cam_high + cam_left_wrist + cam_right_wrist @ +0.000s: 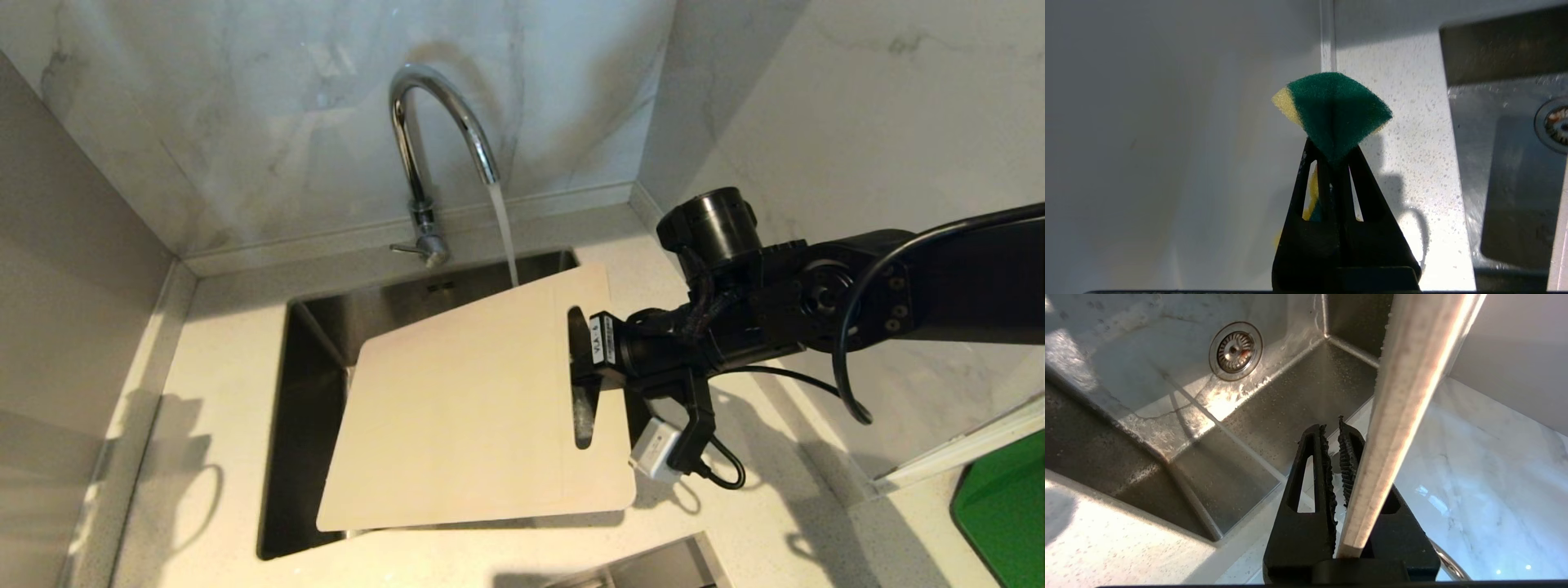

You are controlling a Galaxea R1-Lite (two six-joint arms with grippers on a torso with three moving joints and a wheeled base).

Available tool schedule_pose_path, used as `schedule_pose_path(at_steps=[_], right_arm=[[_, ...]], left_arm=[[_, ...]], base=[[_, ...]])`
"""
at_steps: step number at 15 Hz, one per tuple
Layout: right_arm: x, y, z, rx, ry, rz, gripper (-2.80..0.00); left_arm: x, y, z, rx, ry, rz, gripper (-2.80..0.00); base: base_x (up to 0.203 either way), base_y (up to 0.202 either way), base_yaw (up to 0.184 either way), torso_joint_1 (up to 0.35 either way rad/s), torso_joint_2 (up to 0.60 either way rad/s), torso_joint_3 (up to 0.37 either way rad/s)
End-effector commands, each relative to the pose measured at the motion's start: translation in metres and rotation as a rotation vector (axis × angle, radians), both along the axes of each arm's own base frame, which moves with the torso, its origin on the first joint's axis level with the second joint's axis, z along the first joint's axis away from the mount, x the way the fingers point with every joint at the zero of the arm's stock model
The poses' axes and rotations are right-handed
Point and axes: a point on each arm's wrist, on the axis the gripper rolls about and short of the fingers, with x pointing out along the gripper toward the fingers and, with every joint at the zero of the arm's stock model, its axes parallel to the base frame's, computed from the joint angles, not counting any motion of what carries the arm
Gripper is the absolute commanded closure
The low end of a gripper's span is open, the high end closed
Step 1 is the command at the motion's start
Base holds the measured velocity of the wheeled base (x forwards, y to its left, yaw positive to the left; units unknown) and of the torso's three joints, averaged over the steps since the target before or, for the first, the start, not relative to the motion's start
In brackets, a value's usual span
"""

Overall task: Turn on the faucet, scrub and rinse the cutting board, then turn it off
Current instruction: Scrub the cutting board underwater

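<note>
My right gripper [581,359] is clamped on the cutting board [473,408], at the edge by the handle slot, and it holds the board tilted over the sink [310,343]. The board hangs above the basin, its far corner raised toward the faucet [424,163] and its near edge low over the front rim of the sink. My right arm comes in from the right side, so the board stretches away from the gripper toward my left. In the right wrist view the board's thin edge [1404,416] runs between the two black fingers [1310,477], and beyond them lie the wet sink floor and the drain [1235,350].

The faucet stands at the back of the sink, against the marble wall [245,122]. Water [504,233] runs from its arched spout and falls behind the far edge of the board, into the sink. Its thin lever [406,247] sticks out to the left from the base.

My left gripper [1336,157] is outside the head view. The left wrist view shows it closed on a green-and-yellow sponge [1333,110], which is squeezed into a fan between the fingertips. It hovers above the pale speckled table [1412,122], left of the sink, well apart from the board
</note>
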Motion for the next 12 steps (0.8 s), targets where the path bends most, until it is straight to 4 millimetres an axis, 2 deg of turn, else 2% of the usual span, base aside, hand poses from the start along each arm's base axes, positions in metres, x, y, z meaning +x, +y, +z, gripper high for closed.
schedule_pose_path(at_steps=[1,3,5,8,12], right_arm=[[0.001,0.001,0.0,-0.001,-0.009,0.013,0.0],[0.002,0.001,0.002,0.005,-0.01,0.009,0.0],[0.002,0.004,-0.001,0.005,0.0,0.02,0.0],[0.002,0.006,0.0,0.014,0.002,0.031,0.0],[0.002,0.006,0.001,0.02,0.0,0.037,0.0]], left_arm=[[0.027,0.005,0.002,-0.027,0.123,0.007,0.0],[0.037,0.007,0.004,-0.048,0.215,0.01,0.0],[0.047,0.0,0.001,-0.106,0.28,-0.008,0.0],[0.063,-0.022,-0.008,-0.198,0.341,-0.066,0.0],[0.075,-0.054,-0.017,-0.337,0.389,-0.113,0.0]], base=[[0.0,0.0,0.0,0.0,0.0,0.0],[0.0,0.0,0.0,0.0,0.0,0.0],[0.0,0.0,0.0,0.0,0.0,0.0],[0.0,0.0,0.0,0.0,0.0,0.0],[0.0,0.0,0.0,0.0,0.0,0.0]])
